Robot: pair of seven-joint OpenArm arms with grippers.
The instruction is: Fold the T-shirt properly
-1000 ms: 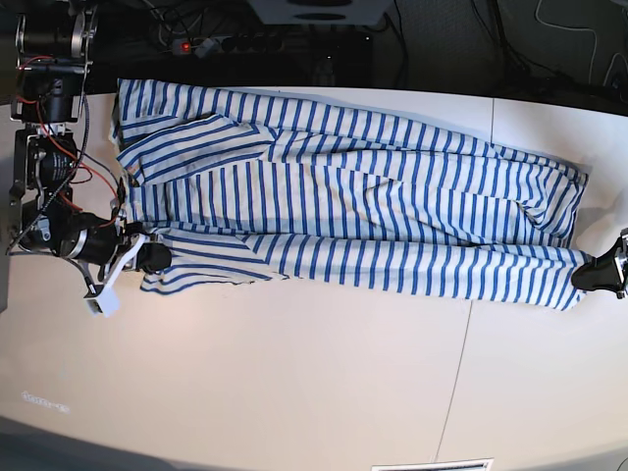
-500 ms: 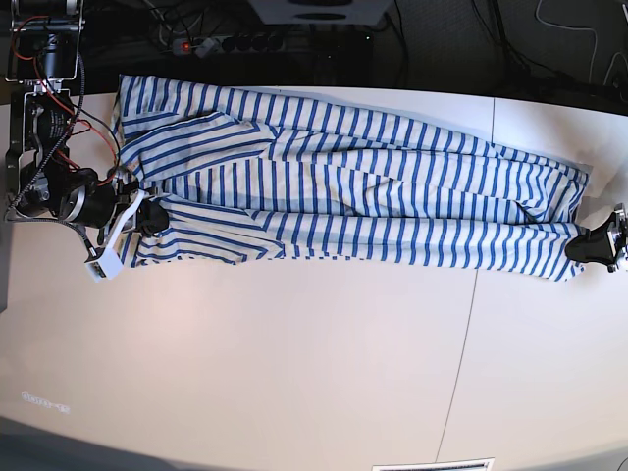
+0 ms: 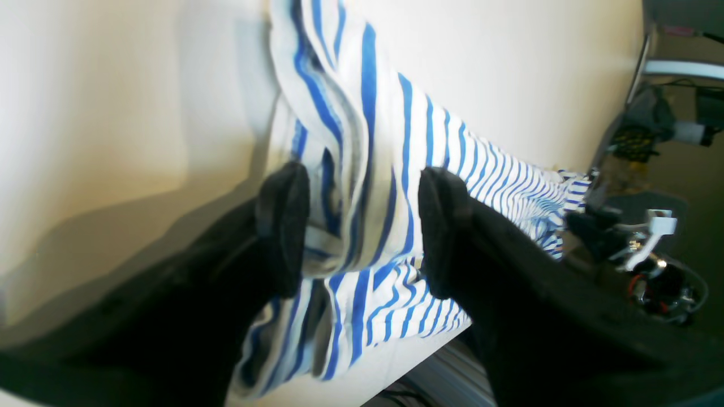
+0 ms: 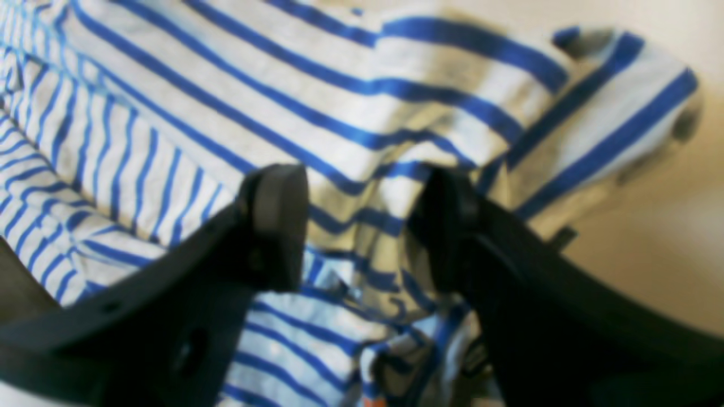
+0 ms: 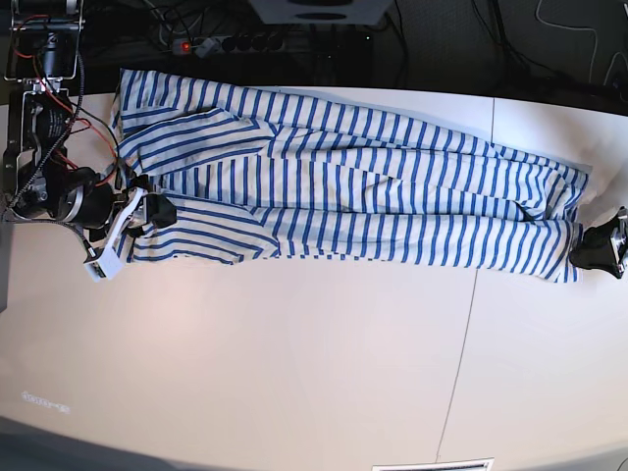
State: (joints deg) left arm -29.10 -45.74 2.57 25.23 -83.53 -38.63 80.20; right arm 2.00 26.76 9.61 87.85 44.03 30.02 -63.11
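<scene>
A long fold has just been laid down on the tabletop (image 5: pixel 294 373), where the T-shirt (image 5: pixel 343 196) lies stretched sideways along the far half, its near edge drawn toward the shirt's middle and let go at both ends. Over the last second that near edge has climbed away from the camera: the lower strip that sagged well below the body is now pulled up against it, leaving the garment a narrower band, which suggests the first lengthwise fold is laid down and the cloth has just been released. The right gripper (image 5: pixel 149 212), at the base view's left by the sleeve end, has travelled away from the camera and slightly inward with the fabric; its wrist view shows the jaws set apart with a bunched wad of striped cloth between them, which they no longer clamp. The left gripper (image 5: pixel 592 248), at the base view's right by the hem end, has moved a little away from the camera; its wrist view likewise shows a thick gathered ridge of cloth between two dark fingers (image 3: pixel 283 226) that stand apart, the grip itself released. A small orange mark (image 4: pixel 370 401) peeps at the lower edge of the right wrist view.
</scene>
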